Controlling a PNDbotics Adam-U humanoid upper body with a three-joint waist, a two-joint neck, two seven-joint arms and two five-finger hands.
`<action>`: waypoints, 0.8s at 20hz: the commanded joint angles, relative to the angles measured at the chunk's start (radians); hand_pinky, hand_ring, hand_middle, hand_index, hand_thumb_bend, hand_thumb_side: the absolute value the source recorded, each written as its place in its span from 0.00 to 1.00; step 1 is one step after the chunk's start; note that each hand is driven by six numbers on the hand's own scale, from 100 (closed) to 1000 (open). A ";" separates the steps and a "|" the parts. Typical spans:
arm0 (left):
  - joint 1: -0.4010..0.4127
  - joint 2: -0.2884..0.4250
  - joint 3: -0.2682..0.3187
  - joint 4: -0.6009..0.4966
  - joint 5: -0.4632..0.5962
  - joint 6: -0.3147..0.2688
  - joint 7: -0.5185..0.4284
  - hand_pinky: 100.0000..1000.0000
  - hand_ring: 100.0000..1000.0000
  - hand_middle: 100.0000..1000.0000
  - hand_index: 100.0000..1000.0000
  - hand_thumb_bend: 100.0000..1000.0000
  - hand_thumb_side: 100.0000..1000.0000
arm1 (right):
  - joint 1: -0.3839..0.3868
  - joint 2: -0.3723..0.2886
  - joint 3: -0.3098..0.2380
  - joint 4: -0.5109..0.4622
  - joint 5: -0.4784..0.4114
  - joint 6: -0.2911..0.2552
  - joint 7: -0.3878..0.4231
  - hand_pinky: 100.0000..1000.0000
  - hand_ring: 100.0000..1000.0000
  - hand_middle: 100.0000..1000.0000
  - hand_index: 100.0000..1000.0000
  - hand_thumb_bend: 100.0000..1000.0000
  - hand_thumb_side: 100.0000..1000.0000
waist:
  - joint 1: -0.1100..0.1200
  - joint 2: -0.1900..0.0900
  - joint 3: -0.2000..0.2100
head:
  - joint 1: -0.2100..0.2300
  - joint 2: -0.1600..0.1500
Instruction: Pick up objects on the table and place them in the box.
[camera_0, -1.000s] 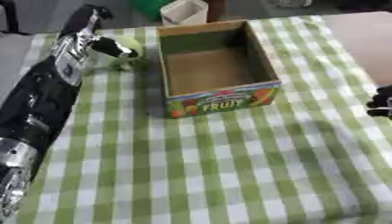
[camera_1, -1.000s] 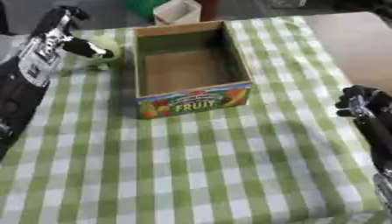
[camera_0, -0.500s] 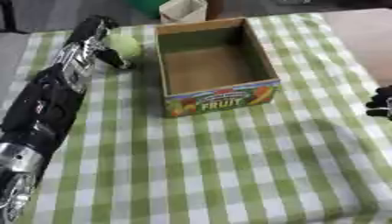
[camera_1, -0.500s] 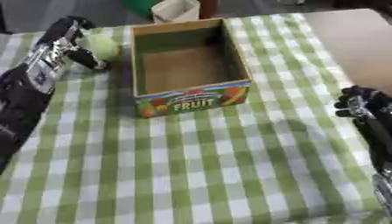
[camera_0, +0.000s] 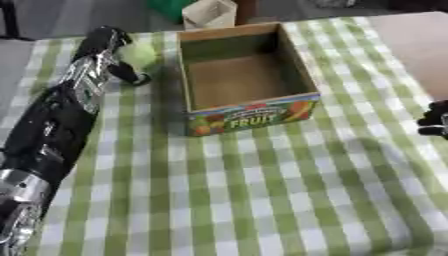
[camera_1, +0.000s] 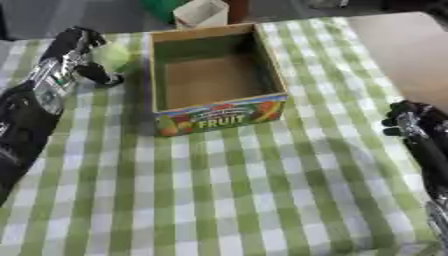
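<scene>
while the pale green round fruit (camera_0: 138, 53) is sitting in the grasp of the left hand (camera_0: 107, 44), it is being held just beside the left wall of the cardboard fruit box (camera_0: 241, 75), outside it and near its far left corner. the fingers of that hand are curling round the fruit from the left, and a dark thumb (camera_0: 129, 75) is wrapping under its near side. whether the fruit is touching the cloth or hanging just above it, i cannot tell. the box is standing open and upright on the green and white checked tablecloth (camera_0: 262, 190), its brown inside showing nothing in it, its near face printed with colourful fruit and the word "fruit". the left arm (camera_0: 52, 125), black with a silver band, is stretching from the lower left corner up along the left side of the table to the fruit. the right hand (camera_1: 411, 120) is showing at the right edge, well apart from the box, hovering by the edge of the cloth; its fingers are looking bent, with nothing in them. beyond the table's far edge, behind the box, a small tan carton (camera_0: 210, 13) is standing in front of something green.
</scene>
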 joint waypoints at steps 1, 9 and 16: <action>-0.011 0.009 0.001 -0.001 -0.013 0.008 -0.019 0.42 0.40 0.42 0.52 0.53 0.00 | -0.010 -0.014 -0.006 -0.010 -0.003 -0.002 0.001 0.57 0.58 0.51 0.63 0.00 0.53 | -0.003 -0.015 -0.002 | 0.003 -0.010; -0.013 0.019 0.011 -0.055 0.032 0.025 0.050 0.32 0.23 0.21 0.32 0.33 0.00 | -0.007 -0.014 -0.008 -0.009 -0.003 -0.002 0.001 0.57 0.58 0.51 0.63 0.00 0.52 | -0.007 -0.024 -0.001 | -0.001 -0.007; -0.032 0.030 -0.028 -0.190 0.100 -0.021 0.043 0.31 0.23 0.21 0.31 0.30 0.00 | -0.002 -0.014 -0.008 -0.007 -0.003 -0.003 0.002 0.57 0.58 0.52 0.63 0.00 0.52 | -0.008 -0.035 0.004 | -0.004 -0.005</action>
